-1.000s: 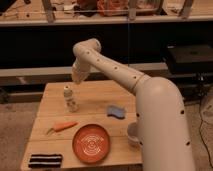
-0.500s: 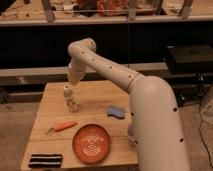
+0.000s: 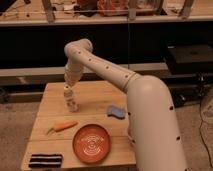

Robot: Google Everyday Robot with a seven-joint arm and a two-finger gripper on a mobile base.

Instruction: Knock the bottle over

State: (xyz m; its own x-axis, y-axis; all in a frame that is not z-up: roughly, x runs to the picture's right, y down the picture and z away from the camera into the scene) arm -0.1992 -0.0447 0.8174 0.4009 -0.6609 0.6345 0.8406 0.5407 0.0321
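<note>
Bottle [image 3: 73, 104]: left-centre of surface [image 3: 100, 95], looks light, tippy — push near the cap.
Hand [image 3: 66, 90]: just above it — opening can't be made out.

My pincer [image 3: 67, 91] sits at the end of my arm just above the bottle [image 3: 71, 103], too blurred for me to separate it from the bottle top. My own arm [image 3: 150, 115] covers the right side of the worktop [image 3: 95, 97], and the frame's lower edge cuts my arm off.
</note>
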